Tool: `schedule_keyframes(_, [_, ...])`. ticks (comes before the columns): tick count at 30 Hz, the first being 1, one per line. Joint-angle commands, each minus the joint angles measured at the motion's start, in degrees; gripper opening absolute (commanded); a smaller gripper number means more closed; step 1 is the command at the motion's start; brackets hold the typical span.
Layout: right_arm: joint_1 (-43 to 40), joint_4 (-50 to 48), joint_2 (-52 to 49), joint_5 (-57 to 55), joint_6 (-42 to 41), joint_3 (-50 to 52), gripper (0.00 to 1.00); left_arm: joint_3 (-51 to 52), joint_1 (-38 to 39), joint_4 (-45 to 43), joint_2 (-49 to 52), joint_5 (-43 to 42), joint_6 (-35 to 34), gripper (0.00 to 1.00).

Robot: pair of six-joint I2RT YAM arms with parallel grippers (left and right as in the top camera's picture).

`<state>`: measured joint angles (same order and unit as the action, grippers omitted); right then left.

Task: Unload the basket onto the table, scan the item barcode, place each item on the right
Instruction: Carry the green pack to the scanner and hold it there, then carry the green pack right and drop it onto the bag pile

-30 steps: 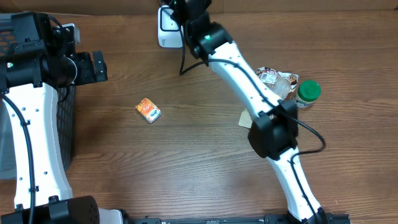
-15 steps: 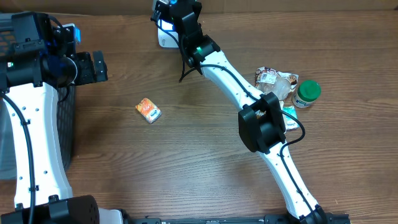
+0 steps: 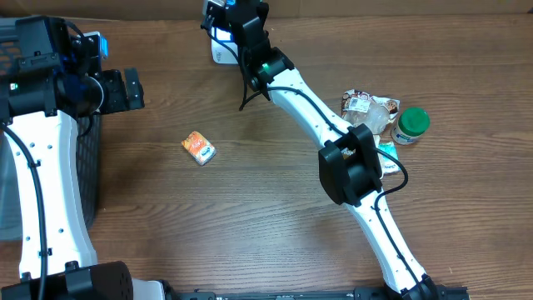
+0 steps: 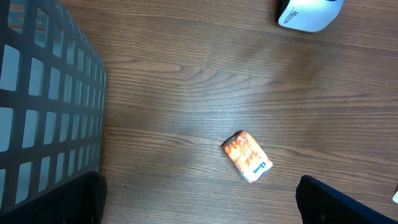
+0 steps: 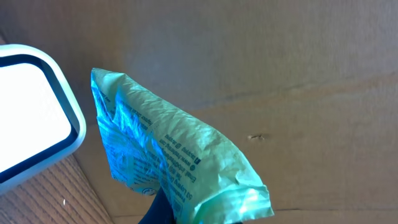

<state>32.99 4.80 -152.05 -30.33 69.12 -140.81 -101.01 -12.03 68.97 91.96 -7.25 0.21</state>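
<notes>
Up at the table's far edge, right gripper with jaws pinching a crumpled green packet just beside the white scanner, left gripper near the left edge, jaws spread wide, orange packet lying apart.

The table carries two arms, a left arm and a right arm, one scanner, one green pouch, one orange packet, one jar, one wrapped pack and one basket.
</notes>
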Motion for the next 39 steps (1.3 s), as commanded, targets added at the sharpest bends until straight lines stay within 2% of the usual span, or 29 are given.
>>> schedule_keyframes(1, [0.90, 1.29, 1.11, 0.07, -0.48, -0.52, 0.04, -1.46, 0.04, -0.04, 0.28, 0.20, 0.94, 1.00])
schedule_keyframes(7, [0.46, 10.05, 7.78, 4.20, -15.89, -0.52, 0.04, -1.46, 0.04, -0.04, 0.28, 0.20, 0.94, 1.00])
schedule_keyframes(13, [-0.79, 21.20, 18.91, 4.31, -29.97, -0.59, 0.04, -1.46, 0.04, -0.04, 0.28, 0.20, 0.94, 1.00])
schedule_keyframes(16, [-1.16, 31.10, 25.53, 4.37, -44.85, -0.59, 0.04, -1.46, 0.04, -0.04, 0.28, 0.20, 0.94, 1.00])
schedule_keyframes(19, [-2.34, 43.87, 32.02, 5.01, -65.90, -0.59, 0.04, -1.46, 0.04, -0.04, 0.28, 0.20, 0.94, 1.00])
schedule_keyframes(23, [-6.01, 61.53, 38.51, 12.52, -82.31, -0.59, 0.04, -1.46, 0.04, -0.04, 0.28, 0.20, 0.94, 1.00])
schedule_keyframes(28, [-13.00, 79.03, 40.85, 20.92, -94.03, -0.59, 0.04, -1.46, 0.04, -0.04, 0.28, 0.20, 0.94, 0.99])
schedule_keyframes(32, [-18.84, 91.01, 40.00, 22.34, -101.83, 0.20, 0.04, -1.46, 0.04, -0.04, 0.28, 0.20, 0.94, 1.00])
schedule_keyframes(39, [-25.14, 89.72, 39.58, 23.98, -105.22, 11.39, 0.04, -1.46, 0.04, -0.04, 0.28, 0.20, 0.94, 1.00])
